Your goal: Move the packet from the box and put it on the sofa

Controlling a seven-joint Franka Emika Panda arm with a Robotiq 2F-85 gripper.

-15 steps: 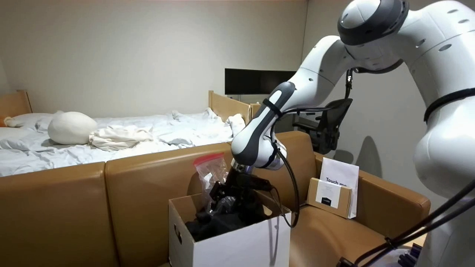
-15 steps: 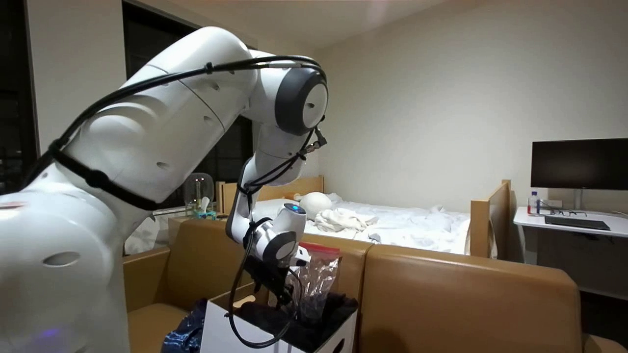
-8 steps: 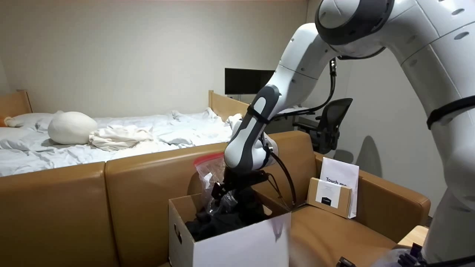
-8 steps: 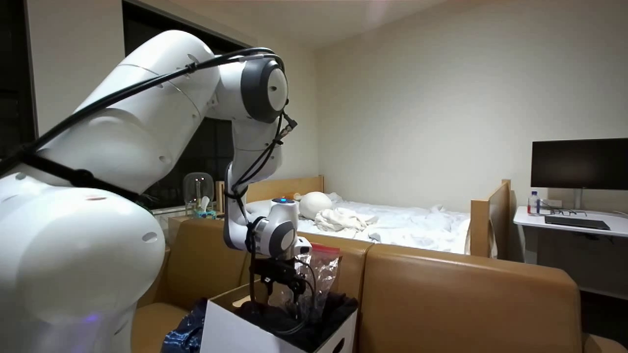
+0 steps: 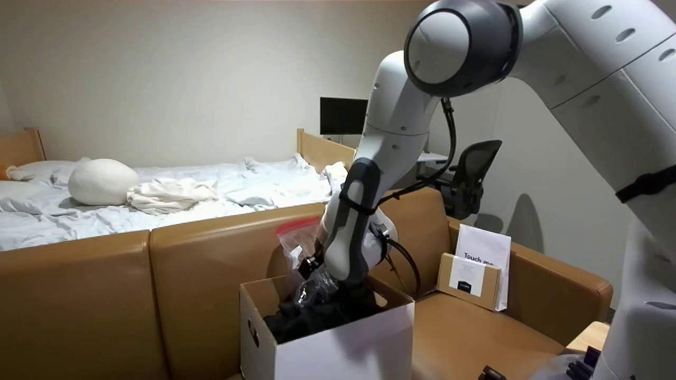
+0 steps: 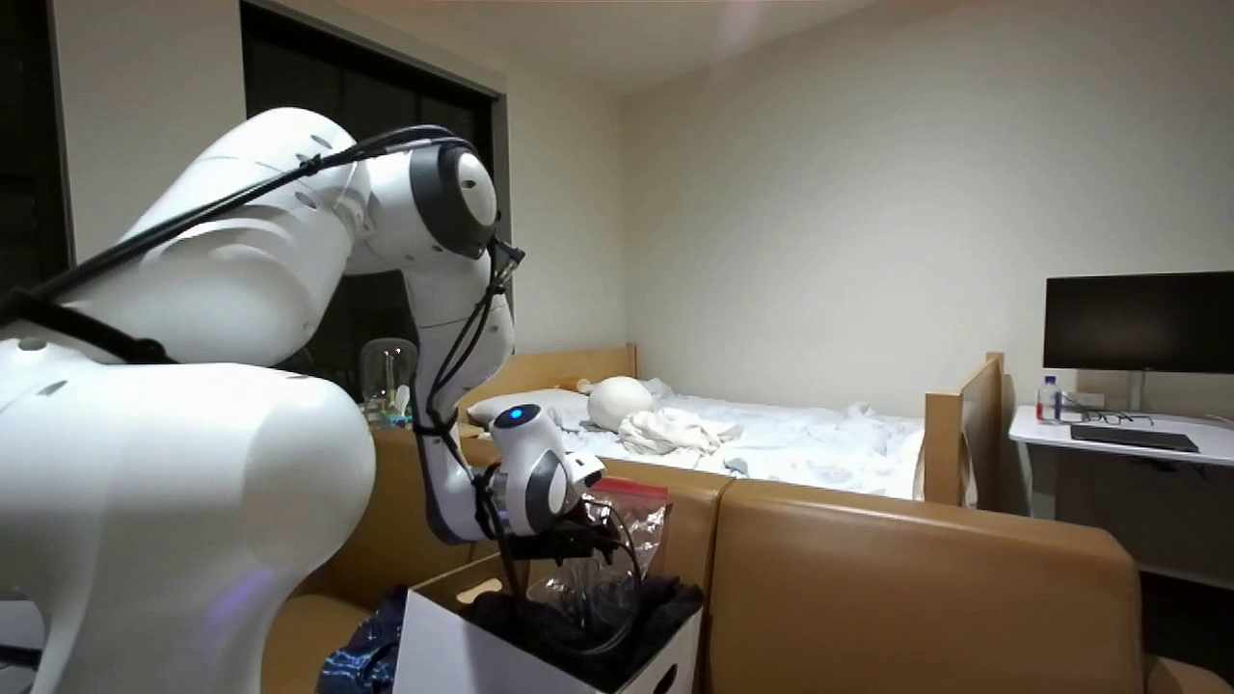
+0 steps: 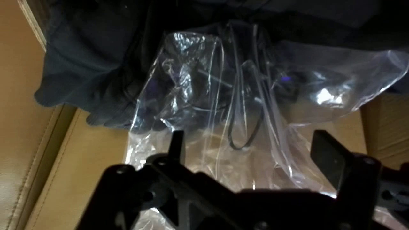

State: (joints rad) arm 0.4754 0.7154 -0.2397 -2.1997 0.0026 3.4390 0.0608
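The packet, a crinkly see-through bag with a red top edge [image 5: 298, 240], stands upright out of the white box [image 5: 343, 351], against the sofa [image 5: 206, 285] back. Both exterior views show it [image 6: 644, 520], partly behind the arm. In the wrist view the clear plastic [image 7: 198, 147] spreads behind and between the fingers. My gripper [image 7: 249, 135] is open, its two fingers wide apart with plastic in front of them; I cannot tell whether they touch it. In the exterior views the gripper [image 6: 583, 547] is just above the box, partly hidden by the wrist.
Black fabric [image 5: 311, 316] fills the box around the packet's lower part. A brown carton [image 5: 469, 281] and a white printed bag [image 5: 483, 248] lean on the sofa's armrest. A dark blue shiny bundle [image 6: 366, 651] lies beside the box. A bed stands behind the sofa.
The arm has swung and folded back, and the hand has tilted so the gripper faces the packet more squarely. The gripper is slightly higher. The packet and box stay in place.
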